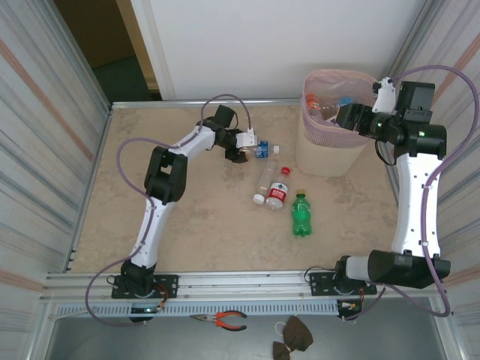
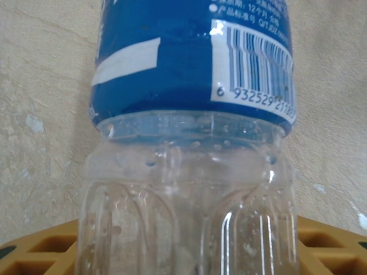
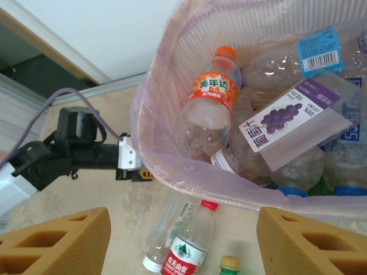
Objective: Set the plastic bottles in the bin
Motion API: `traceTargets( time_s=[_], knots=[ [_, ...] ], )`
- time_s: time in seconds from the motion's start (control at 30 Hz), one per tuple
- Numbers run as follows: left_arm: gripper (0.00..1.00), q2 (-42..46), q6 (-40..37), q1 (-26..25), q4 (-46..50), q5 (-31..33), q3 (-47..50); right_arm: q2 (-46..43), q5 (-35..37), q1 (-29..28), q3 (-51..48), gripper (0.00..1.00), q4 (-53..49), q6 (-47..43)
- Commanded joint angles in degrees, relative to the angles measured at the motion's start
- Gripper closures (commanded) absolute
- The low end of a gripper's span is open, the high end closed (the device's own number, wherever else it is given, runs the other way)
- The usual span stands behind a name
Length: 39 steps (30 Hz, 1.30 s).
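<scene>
Jaws of the left gripper (image 1: pixel 244 152) stood on either side of a blue-labelled bottle (image 2: pixel 192 57), at its clear ribbed bottom end, but whether the yellow fingers (image 2: pixel 37 249) were actually pressing on the plastic could not be told from the left wrist view, since the bottle hid the contact. That bottle lay on its side on the table (image 1: pixel 187 225), its long axis running straight ahead from the left wrist, base nearest the fingers and cap pointing roughly towards the bin (image 1: pixel 330 150). So the jaws crossed the bottle's width rather than its length, and any lift would probably have left the cap end hanging out in front. From this spot the bin lay off to the robot's right, only a little apart from the bottle. The left arm was clearly the nearer one to the bottle. The right gripper (image 3: pixel 183 235) hung above the near rim of the bin with its fingers spread and nothing between them, looking down on the bottles already inside, among them one with an orange cap (image 3: pixel 213 94). Three more lay on the table between the left gripper and the bin: a clear bottle (image 1: pixel 264 182), a red-labelled bottle (image 1: pixel 277 193) just beside it, and a green bottle (image 1: pixel 301 216) a little nearer the arm bases.
</scene>
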<state>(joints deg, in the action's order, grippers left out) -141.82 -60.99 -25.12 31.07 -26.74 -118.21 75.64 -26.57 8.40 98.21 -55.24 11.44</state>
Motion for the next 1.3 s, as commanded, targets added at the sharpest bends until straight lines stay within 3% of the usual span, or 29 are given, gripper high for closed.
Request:
traceTargets(
  time_s=[0.0, 0.43, 0.97, 1.1, 1.27],
  knots=[
    [0.43, 5.8, 2.7, 0.5, -2.3, 0.2, 3.4, -1.8, -0.1, 0.3, -0.3, 0.33, 1.5, 0.6],
    [0.49, 23.1, 19.7, 1.0, -15.1, -3.0, 20.1, -6.5, -5.4, -1.6, -8.5, 0.34, 14.0, 4.9],
    [0.50, 44.8, 54.6, 0.3, -46.0, -16.6, 39.3, -14.8, -13.3, -8.7, -22.0, 0.30, 40.0, 6.8],
    [0.50, 49.1, 58.5, -1.3, -49.0, -17.4, 40.8, -16.3, -14.4, -13.0, -23.7, 0.28, 45.4, 4.6],
    [0.50, 54.5, 57.4, -5.5, -49.8, -16.8, 41.8, -17.0, -14.9, -19.5, -23.0, 0.24, 49.1, 2.0]
  ],
)
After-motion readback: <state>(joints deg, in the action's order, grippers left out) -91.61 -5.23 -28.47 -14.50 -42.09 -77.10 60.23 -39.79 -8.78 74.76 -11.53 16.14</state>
